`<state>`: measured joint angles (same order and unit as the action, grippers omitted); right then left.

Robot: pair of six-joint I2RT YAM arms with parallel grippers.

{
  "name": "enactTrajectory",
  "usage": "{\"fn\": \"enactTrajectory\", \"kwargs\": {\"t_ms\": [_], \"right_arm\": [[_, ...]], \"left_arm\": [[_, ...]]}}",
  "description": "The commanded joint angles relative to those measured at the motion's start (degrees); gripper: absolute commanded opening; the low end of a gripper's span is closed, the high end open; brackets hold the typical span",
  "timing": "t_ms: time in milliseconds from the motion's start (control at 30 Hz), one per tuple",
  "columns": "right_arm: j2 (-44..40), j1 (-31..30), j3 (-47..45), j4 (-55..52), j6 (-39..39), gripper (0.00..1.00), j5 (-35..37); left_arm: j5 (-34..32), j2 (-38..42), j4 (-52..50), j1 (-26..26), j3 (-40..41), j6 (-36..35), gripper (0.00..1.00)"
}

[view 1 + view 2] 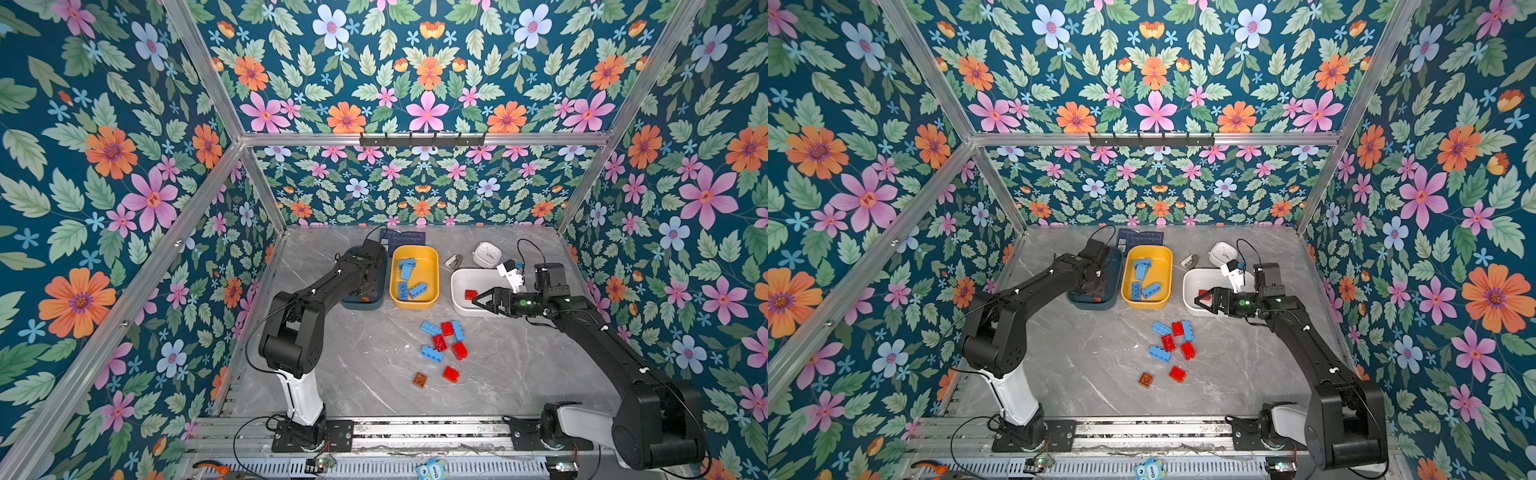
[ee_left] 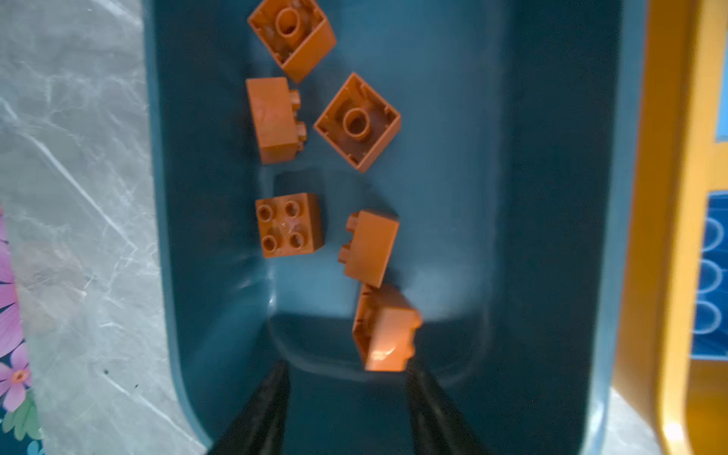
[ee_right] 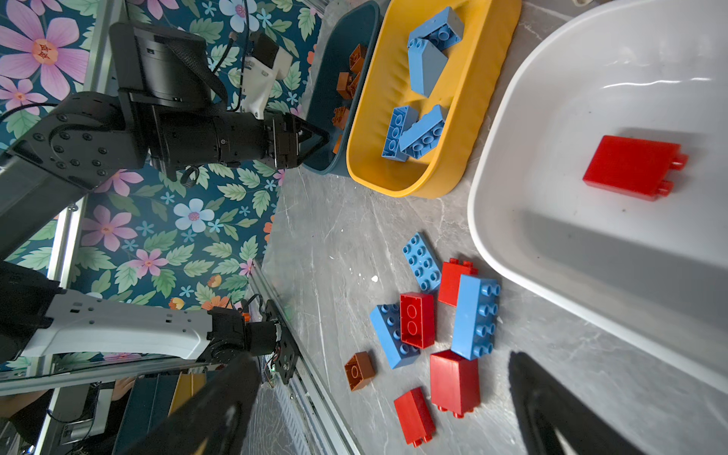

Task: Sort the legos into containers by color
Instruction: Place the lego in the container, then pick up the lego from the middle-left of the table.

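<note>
left fingers (image 2: 268, 409): apart, moderate gap, nothing clamped betw. them. one brown-orange squarish studded plastic brick (image 2: 388, 331) sits right at the tip of one finger, tilted and blurred. can't tell if it touches the finger or the tub floor. the fingers are inside the dark teal rounded plastic tub (image 2: 512, 197), near an end wall. five more brown-orange bricks (image 2: 289, 224) lie on the floor further out: two hollow side up, two on their sides, one studs up. none stacked.

right fingers (image 3: 551, 409): spread wide, empty. in both top views they hang over the near left part of the white rounded plastic tub (image 1: 457, 286), tips pointing toward the yellow tub. one bright red brick (image 3: 630, 165) lies on its side in the white tub, near the tips, not touched.

yellow rounded plastic tub (image 1: 435, 274): stands betw. the teal and white tubs, teal just beside it, white a bit apart. holds four light blue long bricks (image 1: 406, 270), two of them touching.

loose legos on the grey marble-look desk (image 1: 374, 395), robot-side of the yellow and white tubs:
- three light blue (image 1: 432, 354), four red (image 1: 451, 374), one brown-orange (image 1: 420, 379).
- blues + three reds form a tight cluster, some touching.
- the last red and the brown one lie nearer the robot, apart from the cluster.
</note>
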<state>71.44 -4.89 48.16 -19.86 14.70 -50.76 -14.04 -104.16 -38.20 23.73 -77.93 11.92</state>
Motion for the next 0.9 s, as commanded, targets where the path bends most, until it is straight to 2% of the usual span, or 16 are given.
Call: {"fn": "enactTrajectory", "kwargs": {"t_ms": [0, 133, 267, 600, 867], "right_arm": [[0.4, 0.0, 0.6, 1.0, -0.4, 0.99, -1.2], [0.2, 0.0, 1.1, 0.6, -0.6, 0.99, -0.9], [0.1, 0.0, 1.1, 0.3, -0.6, 0.99, -0.7], [-0.1, -0.1, 1.9, -2.1, -1.8, 0.99, 0.3], [-1.2, -0.1, -0.2, -2.0, -1.3, 0.99, -2.0]], "left_arm": [[-0.1, 1.5, -0.8, -0.1, -0.2, -0.1, 0.64], [5.5, 6.2, -1.9, 0.4, 0.6, 1.3, 0.7], [9.5, 12.2, -2.2, 4.2, 3.9, 5.1, 0.74], [12.6, 24.8, 1.5, 21.9, 17.0, 22.1, 0.76], [11.9, 24.7, 6.6, 36.3, 24.0, 32.7, 0.79]]}}
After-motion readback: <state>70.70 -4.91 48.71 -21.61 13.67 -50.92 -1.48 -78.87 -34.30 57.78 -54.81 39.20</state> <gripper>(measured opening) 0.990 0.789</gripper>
